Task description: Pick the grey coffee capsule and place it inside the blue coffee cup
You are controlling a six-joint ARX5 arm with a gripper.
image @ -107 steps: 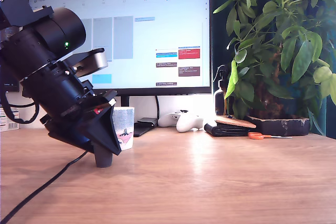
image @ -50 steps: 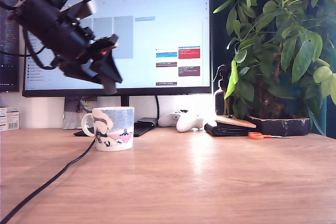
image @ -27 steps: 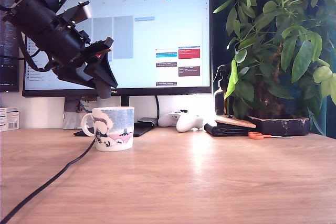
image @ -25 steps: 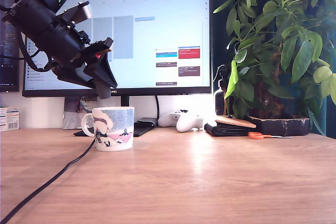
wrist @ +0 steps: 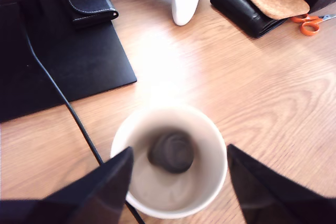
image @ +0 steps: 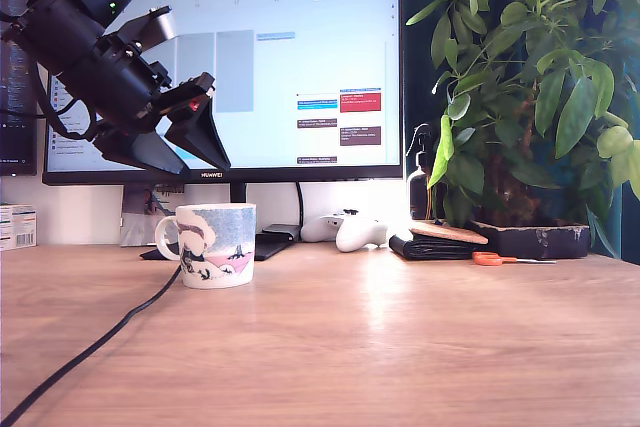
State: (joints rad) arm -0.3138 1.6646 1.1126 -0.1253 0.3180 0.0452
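One desk (image: pixel 420 347), wooden, is carrying everything listed here. A monitor (image: pixel 270 57) is glowing at the back, with a potted plant (image: pixel 530 97) standing at the exterior view's right. The arm (image: pixel 85 42) is hanging in the air at the exterior view's left, a separate cable (image: pixel 90 352) trailing across the desk. The gripper (image: pixel 195 142) is hovering directly above the cup (image: pixel 216 244), jaws spread wide and gripping nothing. The cup is sitting upright on the desk, handle toward the exterior view's left. A white controller (image: pixel 350 231), a black wallet (image: pixel 435 246) and orange scissors (image: pixel 500 259) are lying behind, near the plant. The capsule (wrist: pixel 171 152) is lying inside the cup, on its bottom, seen blurred in the wrist view.
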